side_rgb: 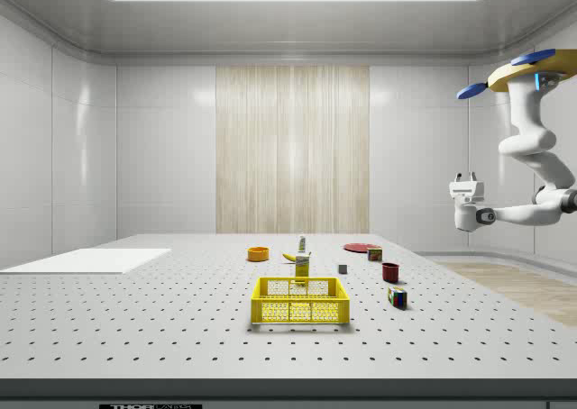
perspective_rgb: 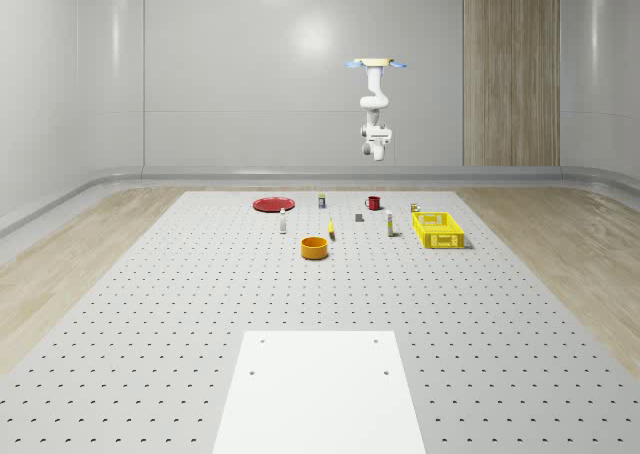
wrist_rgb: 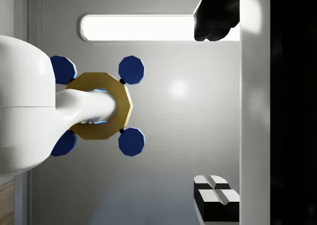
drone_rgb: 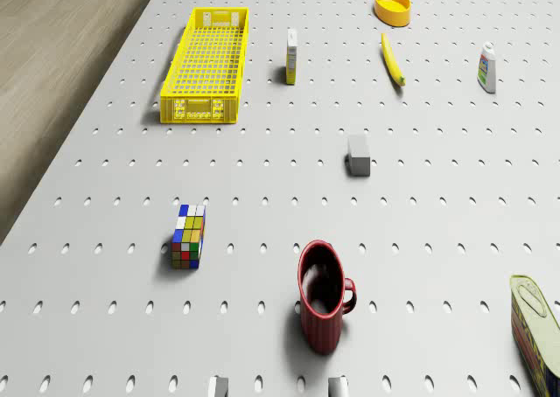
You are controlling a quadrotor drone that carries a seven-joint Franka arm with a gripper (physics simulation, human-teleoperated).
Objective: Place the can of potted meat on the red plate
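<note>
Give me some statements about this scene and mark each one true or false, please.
1. The drone hovers high above the table. True.
2. The gripper holds the can. False: the can stands on the table, with the gripper high in the air.
3. The mug is red. True.
4. The can lies on the plate. False: it is on the table, apart from the plate.
5. The banana lies inside the basket. False: it lies on the table near the bowl.
</note>
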